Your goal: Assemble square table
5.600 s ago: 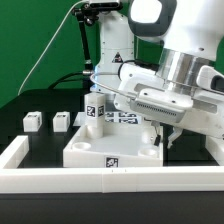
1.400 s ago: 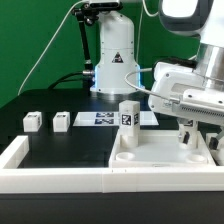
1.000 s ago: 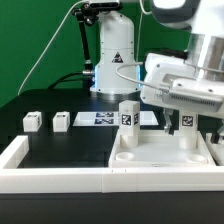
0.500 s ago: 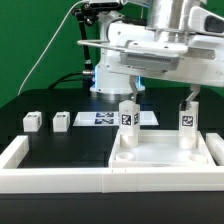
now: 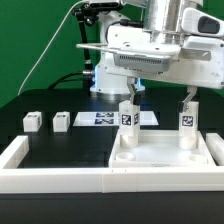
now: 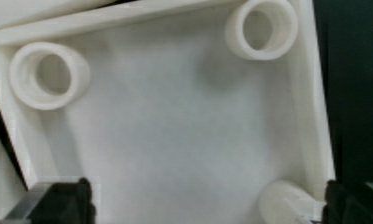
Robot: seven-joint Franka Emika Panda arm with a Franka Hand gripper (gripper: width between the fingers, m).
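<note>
Legs come first from where I stand: at the exterior view's left, two loose legs (image 5: pixel 33 121), small white blocks, sit side by side on the black table (image 5: pixel 45 143), well apart from the rest. Just to their right the marker board (image 5: pixel 100 118) lies flat. Along the front runs the low white border wall (image 5: pixel 60 172), with a corner at its left end. Right of the middle lies the tabletop (image 5: pixel 160 148), a white square slab with a raised edge, tucked behind that wall. Two standing legs (image 5: pixel 127 117) rise upright at its far corners, each showing a black-and-white tag. Above them hangs the gripper (image 5: pixel 160 96), jaws spread wide with nothing between them. One dark finger shows just above each standing leg, though I cannot tell how far in front or behind. The wrist view looks down on the slab's smooth inner face. There two round sockets (image 6: pixel 50 76) stand empty at neighbouring corners beside the raised rim, and the dark fingertips (image 6: pixel 62 202) frame bare plastic. The loose legs and marker board show only from outside.
</note>
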